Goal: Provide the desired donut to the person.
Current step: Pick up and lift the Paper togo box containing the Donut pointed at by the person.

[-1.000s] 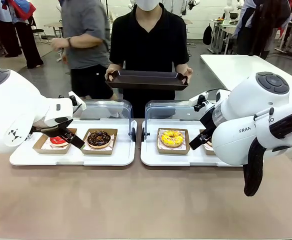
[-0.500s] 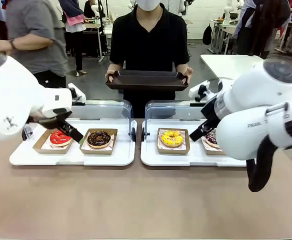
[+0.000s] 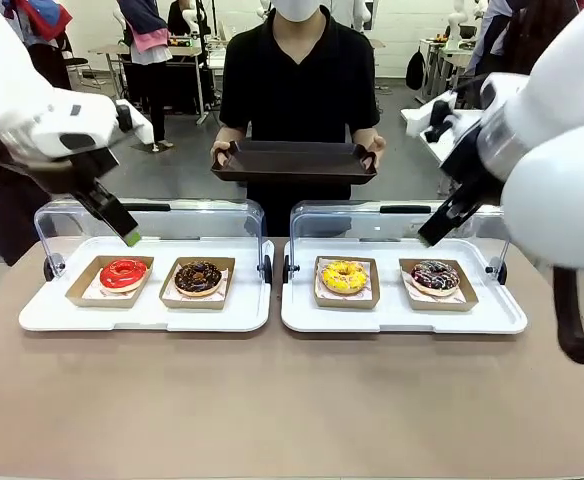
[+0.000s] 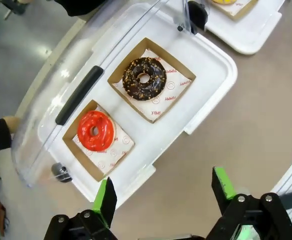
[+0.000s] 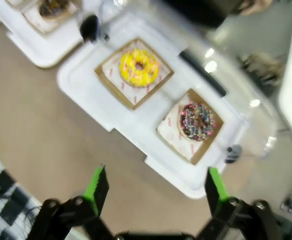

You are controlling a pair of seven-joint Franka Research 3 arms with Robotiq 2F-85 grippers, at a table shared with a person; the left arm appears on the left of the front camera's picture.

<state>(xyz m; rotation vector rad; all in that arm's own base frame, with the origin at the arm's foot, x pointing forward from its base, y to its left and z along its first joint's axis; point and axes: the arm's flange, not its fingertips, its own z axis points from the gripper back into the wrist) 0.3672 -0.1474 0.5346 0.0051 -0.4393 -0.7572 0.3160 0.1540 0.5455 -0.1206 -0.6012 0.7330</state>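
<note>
Four donuts lie in paper boxes on two white trays: a red one [image 3: 124, 272] [image 4: 95, 131], a chocolate one [image 3: 198, 276] [image 4: 144, 78], a yellow one [image 3: 343, 276] [image 5: 139, 67] and a dark sprinkled one [image 3: 435, 275] [image 5: 197, 121]. Which is the desired donut I cannot tell. The person [image 3: 297, 80] stands at the far side holding a dark brown tray [image 3: 294, 160] with both hands. My left gripper [image 3: 122, 228] [image 4: 163, 190] hangs open high above the left tray. High over the right tray, my right gripper [image 3: 432, 232] [image 5: 155, 185] is open too. Both hold nothing.
The left white tray [image 3: 42, 315] and right white tray [image 3: 402, 318] sit side by side at the table's middle. Their clear lids [image 3: 202, 215] [image 3: 352, 215] stand raised behind them. Bare brown tabletop [image 3: 292, 400] stretches along the near side. Other people stand farther back.
Both arms have lifted up and away from the donuts, the left from over the red one, the right from beside the sprinkled one. The passer-by in grey has walked off to the left.
</note>
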